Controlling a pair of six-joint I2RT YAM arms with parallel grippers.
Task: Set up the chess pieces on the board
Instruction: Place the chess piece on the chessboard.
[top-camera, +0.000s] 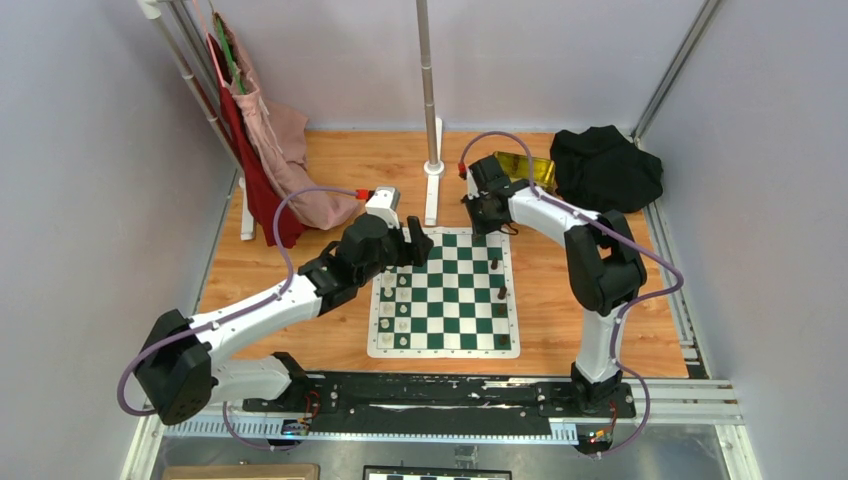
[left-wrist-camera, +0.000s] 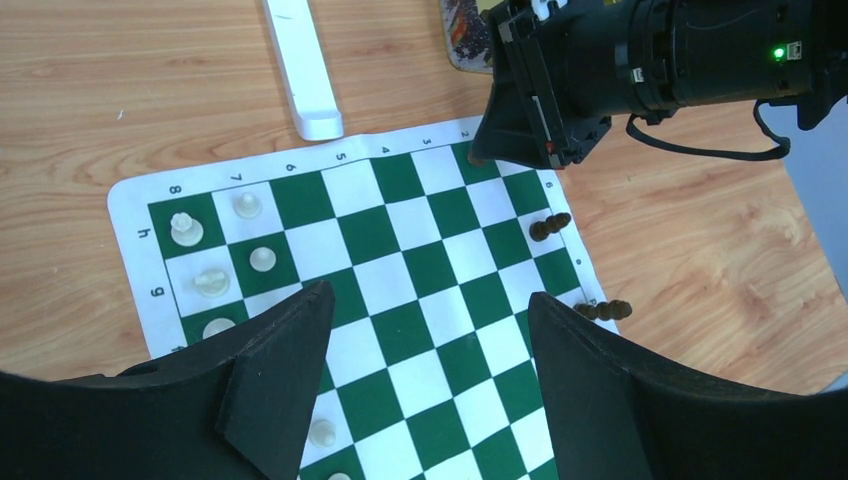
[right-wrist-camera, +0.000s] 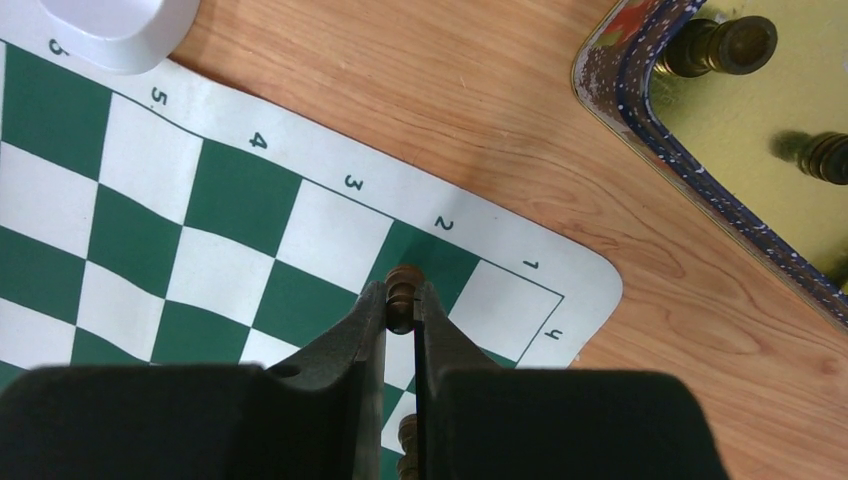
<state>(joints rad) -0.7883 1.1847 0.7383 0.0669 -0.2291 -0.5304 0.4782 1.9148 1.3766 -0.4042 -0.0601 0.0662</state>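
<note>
The right gripper (right-wrist-camera: 400, 318) is clamped on a dark brown pawn (right-wrist-camera: 402, 285) over the green square by the 2 mark on the board (right-wrist-camera: 140, 140); lower it straight, base flat and centred, before letting go. The left gripper (left-wrist-camera: 430, 305) hovers over the board, jaws spread and empty

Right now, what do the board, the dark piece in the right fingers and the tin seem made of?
Board: thin flexible mat, probably vinyl; matte, rounded corner.
Dark piece: smooth brown, turned wood or plastic, unclear which.
Tin: metal, shiny gold inside, speckled printed rim.
</note>
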